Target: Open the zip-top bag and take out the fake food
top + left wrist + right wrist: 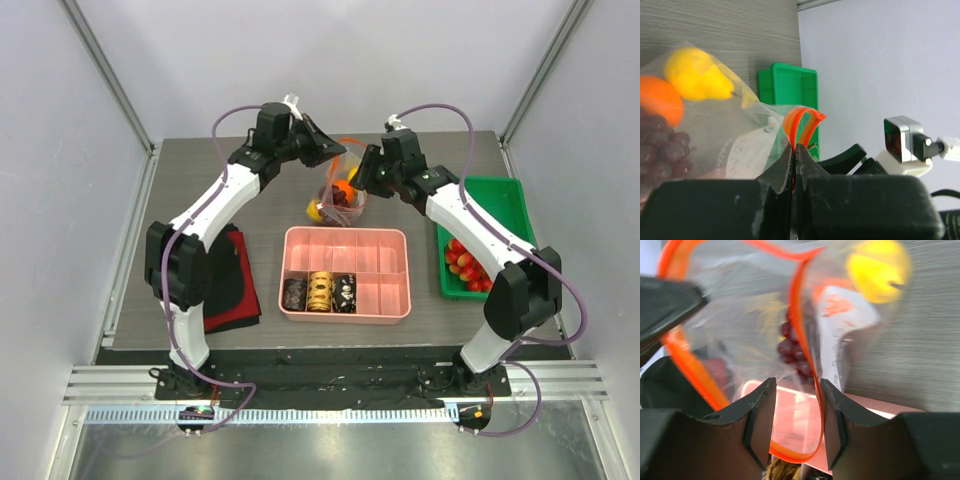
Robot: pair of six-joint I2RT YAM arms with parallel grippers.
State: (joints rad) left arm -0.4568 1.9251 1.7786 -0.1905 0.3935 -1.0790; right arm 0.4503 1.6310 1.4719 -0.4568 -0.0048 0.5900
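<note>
Robot lab cell: white encl. walls (330,60), alu rail (330,384).

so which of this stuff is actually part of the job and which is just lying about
Job: zip-top bag, fake food inside it, left gripper shut on the zip strip, right gripper open at the mouth.
Lying about: pink tray with patterned cylinders, green bin of red pieces, dark cloth.
</note>
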